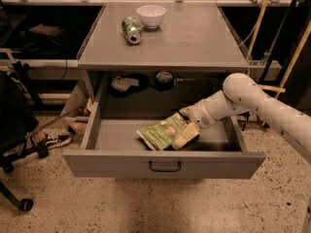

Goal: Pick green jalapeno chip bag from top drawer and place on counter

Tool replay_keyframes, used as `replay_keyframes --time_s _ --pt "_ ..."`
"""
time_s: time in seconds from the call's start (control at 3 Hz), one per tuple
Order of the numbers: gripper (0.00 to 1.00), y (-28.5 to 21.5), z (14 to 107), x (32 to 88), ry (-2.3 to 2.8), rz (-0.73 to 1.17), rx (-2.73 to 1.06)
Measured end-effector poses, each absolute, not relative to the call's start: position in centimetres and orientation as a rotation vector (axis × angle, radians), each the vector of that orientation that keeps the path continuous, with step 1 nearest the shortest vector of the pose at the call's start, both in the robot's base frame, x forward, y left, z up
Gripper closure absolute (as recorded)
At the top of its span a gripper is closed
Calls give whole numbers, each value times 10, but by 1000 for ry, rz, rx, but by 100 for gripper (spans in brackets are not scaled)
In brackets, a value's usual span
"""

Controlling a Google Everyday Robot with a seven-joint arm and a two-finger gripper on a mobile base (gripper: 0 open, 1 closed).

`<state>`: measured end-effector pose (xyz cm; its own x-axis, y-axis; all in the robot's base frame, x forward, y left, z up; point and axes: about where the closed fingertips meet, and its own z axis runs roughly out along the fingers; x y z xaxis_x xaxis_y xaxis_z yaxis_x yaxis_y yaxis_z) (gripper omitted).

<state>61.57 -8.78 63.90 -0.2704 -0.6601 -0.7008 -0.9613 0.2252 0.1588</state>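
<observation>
The green jalapeno chip bag (160, 132) lies flat inside the pulled-out top drawer (165, 165), near its middle. My gripper (181, 127) reaches into the drawer from the right on a white arm. Its fingers are open and straddle the bag's right end, with one cream finger (187, 136) in front of the bag and the other behind it. The bag rests on the drawer floor. The counter (194, 38) is the grey cabinet top above the drawer.
A crushed green soda can (131, 30) and a white bowl (151, 15) stand at the back left of the counter. Dark objects sit on the shelf behind the drawer. A chair base and a shoe are on the floor at the left.
</observation>
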Motion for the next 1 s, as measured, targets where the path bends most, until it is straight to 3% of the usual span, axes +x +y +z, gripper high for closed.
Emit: replay_keyframes --time_s 1.0 --pt "0 -50 606 609 2065 933 -1480"
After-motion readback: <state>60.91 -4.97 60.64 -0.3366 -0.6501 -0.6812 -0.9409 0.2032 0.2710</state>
